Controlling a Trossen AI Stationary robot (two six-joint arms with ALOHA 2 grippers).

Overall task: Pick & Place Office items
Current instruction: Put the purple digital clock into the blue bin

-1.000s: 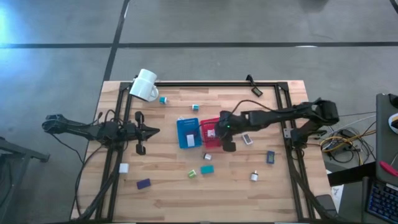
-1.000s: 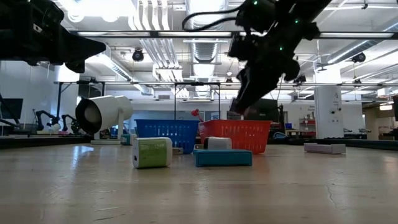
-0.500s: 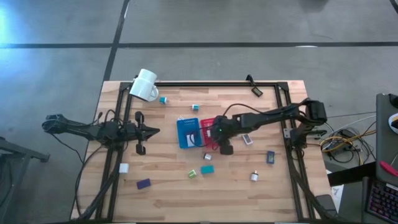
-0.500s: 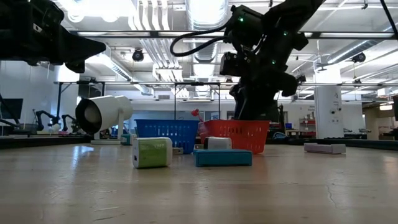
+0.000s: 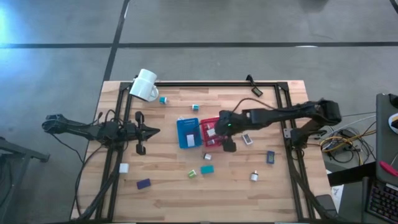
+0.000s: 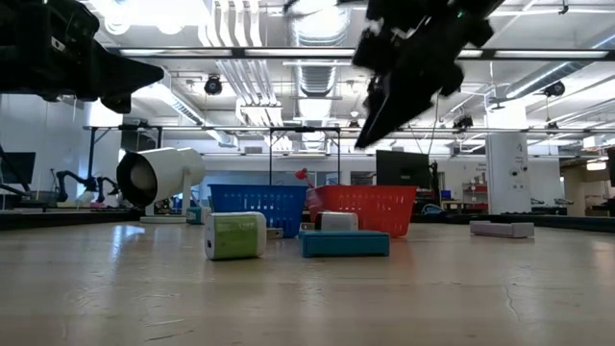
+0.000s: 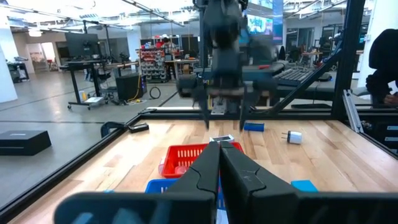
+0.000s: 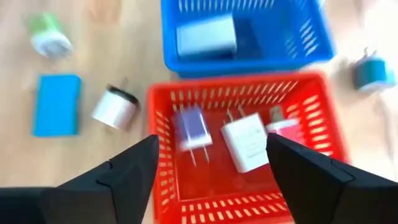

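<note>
My right gripper (image 8: 208, 171) hangs wide open, empty, straight above the red tray (image 8: 163, 149), purple charger (image 8: 193, 127) lying inside, left arm well apart.

We note two baskets side by side at mid-table: the left basket (image 5: 187, 132) touching the right basket (image 5: 211, 133). One block (image 8: 206, 36) lies in the left basket; three plug-like items (image 8: 244, 142) lie in the right one. The right gripper (image 5: 219, 132) hangs above the right basket, the left gripper (image 5: 155, 130) well left of both. A mug (image 5: 145, 85) lies on its side at the far left corner. Loose items (image 5: 207, 168) lie scattered in front of the baskets, others behind and to the right.
</note>
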